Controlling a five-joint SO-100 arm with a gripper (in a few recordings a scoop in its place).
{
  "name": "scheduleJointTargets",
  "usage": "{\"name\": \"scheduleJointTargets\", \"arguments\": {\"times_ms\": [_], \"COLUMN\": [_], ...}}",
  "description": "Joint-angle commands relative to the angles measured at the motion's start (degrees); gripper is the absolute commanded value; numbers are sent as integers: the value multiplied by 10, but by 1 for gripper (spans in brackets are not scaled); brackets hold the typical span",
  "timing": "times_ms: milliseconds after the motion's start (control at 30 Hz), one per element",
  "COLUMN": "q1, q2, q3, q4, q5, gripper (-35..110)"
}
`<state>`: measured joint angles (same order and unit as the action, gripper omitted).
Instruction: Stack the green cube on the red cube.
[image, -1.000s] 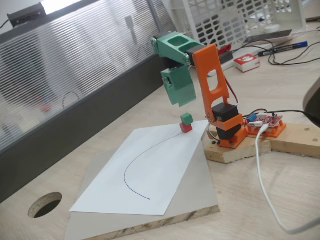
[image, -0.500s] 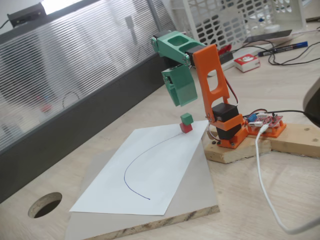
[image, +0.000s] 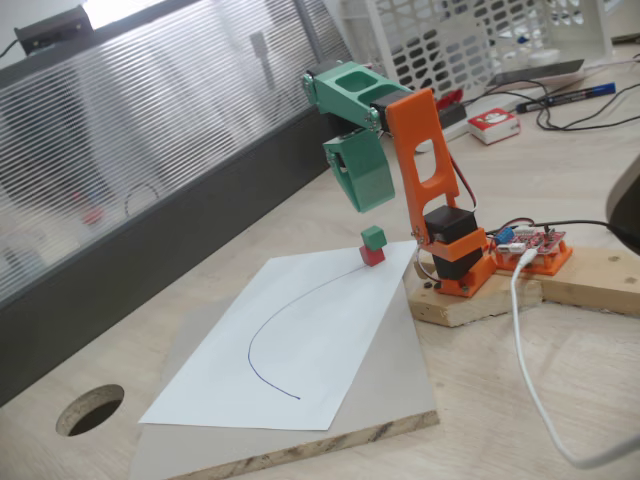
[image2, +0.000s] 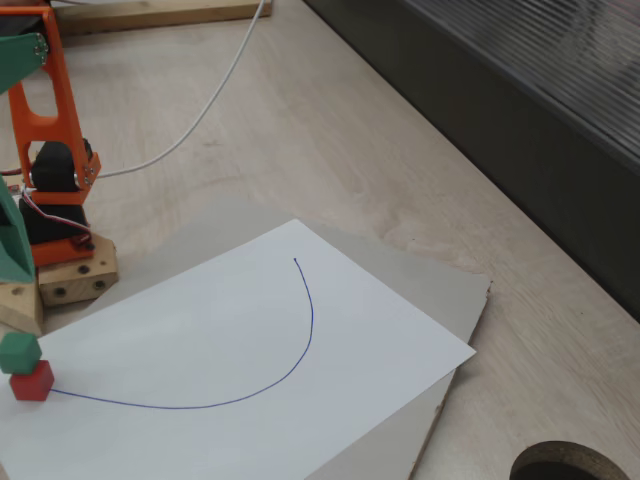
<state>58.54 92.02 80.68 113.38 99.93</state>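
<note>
Arm (image: 425, 160) folded, fingers (image: 368, 196) pointing down

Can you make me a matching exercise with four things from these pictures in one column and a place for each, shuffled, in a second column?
Things:
1. green cube
2. red cube
3. gripper
4. sheet of paper

Places:
A. hanging in the air above the two cubes, touching neither
B. lying flat on the grey board, with a curved pen line drawn across it
C. on top of the other cube
D. directly on the paper, at one end of the pen line

Right pairs: 1-C, 2-D, 3-A, 4-B
</note>
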Motion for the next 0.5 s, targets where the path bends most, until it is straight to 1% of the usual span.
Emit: {"name": "scheduleJointTargets", "arguments": {"times_ms": [0, 467], "q1": [2, 3], "q2": [10, 10], "q3": [-8, -8], "q4": [14, 15], "q5": [8, 4], "gripper": [2, 2]}}
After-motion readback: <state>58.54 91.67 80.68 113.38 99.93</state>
